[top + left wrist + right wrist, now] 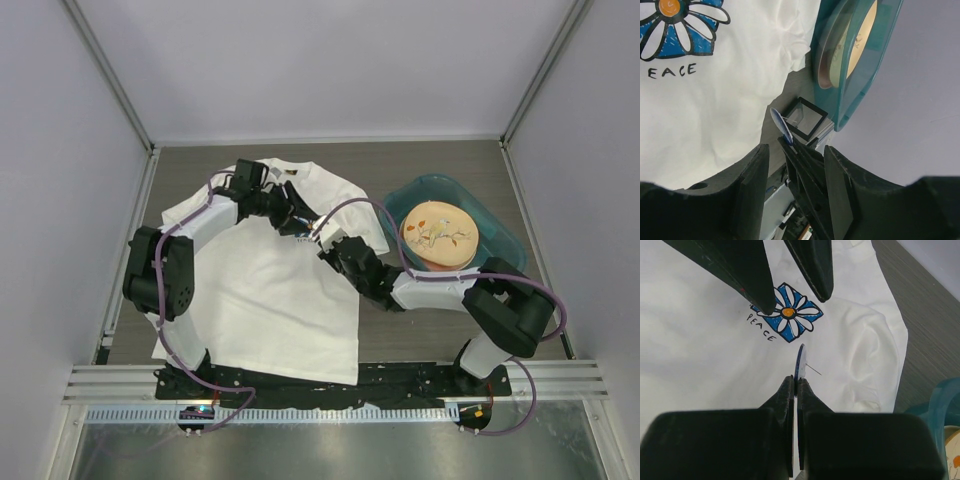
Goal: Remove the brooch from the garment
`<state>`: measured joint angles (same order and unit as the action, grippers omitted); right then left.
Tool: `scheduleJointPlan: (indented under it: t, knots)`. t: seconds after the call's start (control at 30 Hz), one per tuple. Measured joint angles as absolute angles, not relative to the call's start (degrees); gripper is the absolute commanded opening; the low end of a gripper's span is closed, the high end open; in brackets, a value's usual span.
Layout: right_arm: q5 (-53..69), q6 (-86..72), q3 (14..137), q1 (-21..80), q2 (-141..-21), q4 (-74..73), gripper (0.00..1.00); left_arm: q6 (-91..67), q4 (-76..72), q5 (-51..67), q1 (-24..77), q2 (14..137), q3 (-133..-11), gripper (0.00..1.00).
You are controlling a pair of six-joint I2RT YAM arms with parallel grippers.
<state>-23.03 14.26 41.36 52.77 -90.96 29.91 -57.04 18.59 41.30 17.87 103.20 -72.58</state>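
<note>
The white T-shirt (pixel 270 290) lies flat, its blue-and-white flower print (pixel 789 312) on the chest. My right gripper (pixel 796 382) is shut on the brooch (pixel 800 362), a thin dark-blue disc held edge-on, its bare pin sticking out to the right above the cloth. In the left wrist view the brooch (pixel 780 122) shows at the right gripper's tips (pixel 790 145), by the shirt's edge. My left gripper (pixel 795 175) is open and empty, and its fingers (pixel 755 275) hang over the print. In the top view the left gripper (pixel 295 222) and the right gripper (pixel 325 240) almost meet over the chest.
A teal basin (pixel 500 235) holding a tan plate (pixel 438 235) stands right of the shirt. A small black square part of my right arm shows between the shirt's edge and the basin (pixel 860 75). White walls enclose the table.
</note>
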Motion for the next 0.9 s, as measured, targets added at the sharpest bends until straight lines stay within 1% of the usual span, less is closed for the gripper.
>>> scheduleJointPlan:
  t: [0.2, 0.27, 0.33, 0.4, 0.5, 0.6, 0.73, 0.8, 0.9]
  knots:
    - [-22.6, 14.9, 41.4, 53.7, -91.0, 30.3, 0.01, -57.1, 17.1, 41.7, 17.8, 103.3, -72.6, 0.41]
    - [-22.6, 15.1, 41.4, 53.9, -91.0, 30.4, 0.01, -57.1, 16.8, 41.9, 17.8, 103.5, -72.5, 0.41]
    - [-22.6, 15.2, 41.4, 53.9, -91.0, 30.5, 0.01, -57.2, 16.5, 42.1, 17.8, 103.7, -72.5, 0.45]
    - [-22.6, 15.2, 41.5, 54.0, -91.0, 30.5, 0.01, -57.2, 16.5, 42.2, 18.0, 104.1, -72.5, 0.47]
    - [-22.7, 15.5, 42.2, 54.0, -91.0, 30.7, 0.01, -57.1, 16.5, 42.1, 18.3, 104.5, -72.4, 0.46]
    - [-22.7, 15.9, 42.7, 54.0, -91.0, 31.3, 0.01, -56.8, 16.6, 42.1, 18.7, 104.5, -72.4, 0.41]
    - [-22.8, 16.3, 42.9, 54.0, -91.0, 31.7, 0.01, -56.6, 16.6, 42.1, 19.4, 104.6, -72.4, 0.29]
    - [-22.8, 16.4, 43.0, 54.0, -91.0, 31.7, 0.01, -56.6, 16.6, 42.1, 19.5, 104.9, -72.4, 0.25]
    - [-22.8, 16.4, 43.1, 54.0, -91.0, 31.7, 0.01, -56.6, 16.6, 42.1, 19.7, 105.4, -72.4, 0.22]
